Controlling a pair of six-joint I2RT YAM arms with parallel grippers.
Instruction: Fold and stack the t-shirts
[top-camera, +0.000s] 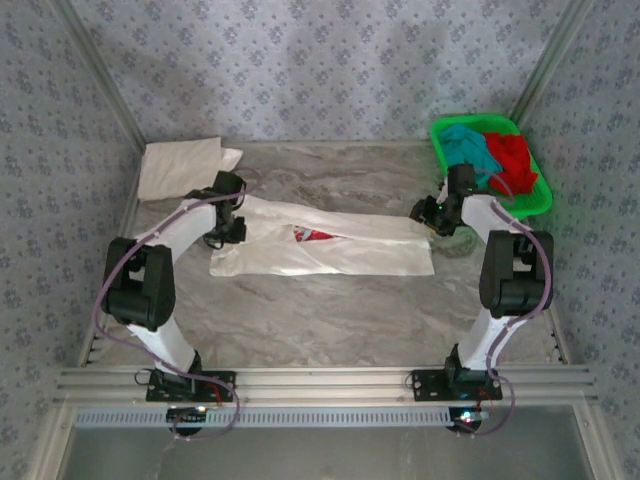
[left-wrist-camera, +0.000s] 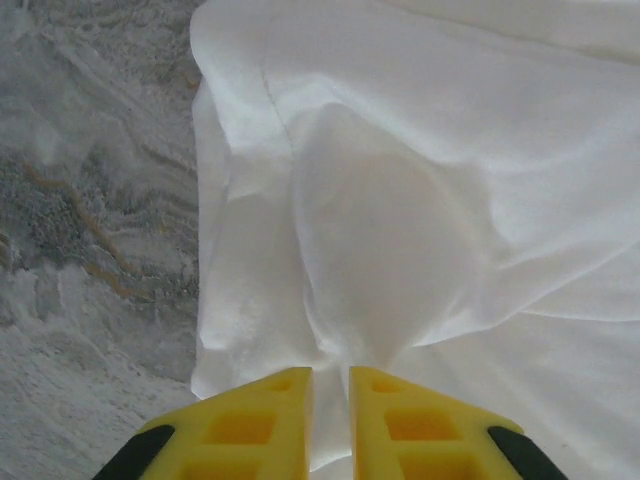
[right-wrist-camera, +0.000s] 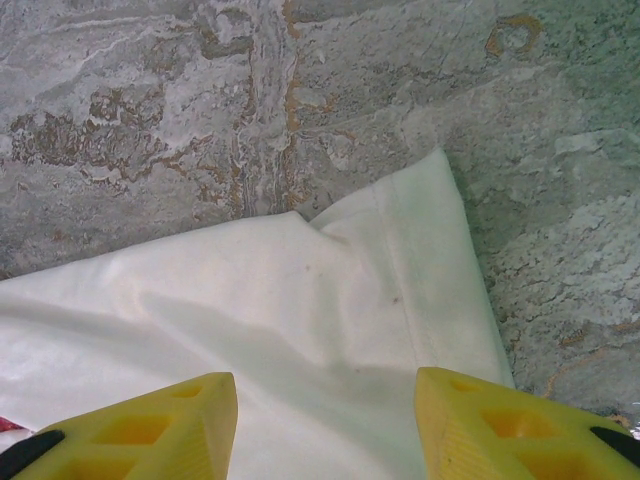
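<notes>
A white t-shirt (top-camera: 350, 255) with a red-and-blue print (top-camera: 312, 236) lies stretched across the middle of the table. My left gripper (top-camera: 232, 232) is at its left end, slightly open above the white cloth (left-wrist-camera: 400, 200), with nothing pinched between the yellow fingertips (left-wrist-camera: 285, 385). My right gripper (top-camera: 430, 215) hovers open over the shirt's right corner (right-wrist-camera: 400, 260), with the cloth lying flat under its spread jaws. Another white t-shirt (top-camera: 180, 165) lies folded at the back left. A teal t-shirt (top-camera: 465, 145) and a red t-shirt (top-camera: 512, 155) sit in the basket.
The green plastic basket (top-camera: 470, 122) stands at the back right, close behind my right arm. Patterned walls enclose the marble-look table (top-camera: 330, 310) on three sides. A metal rail (top-camera: 320, 380) runs along the near edge by the arm bases.
</notes>
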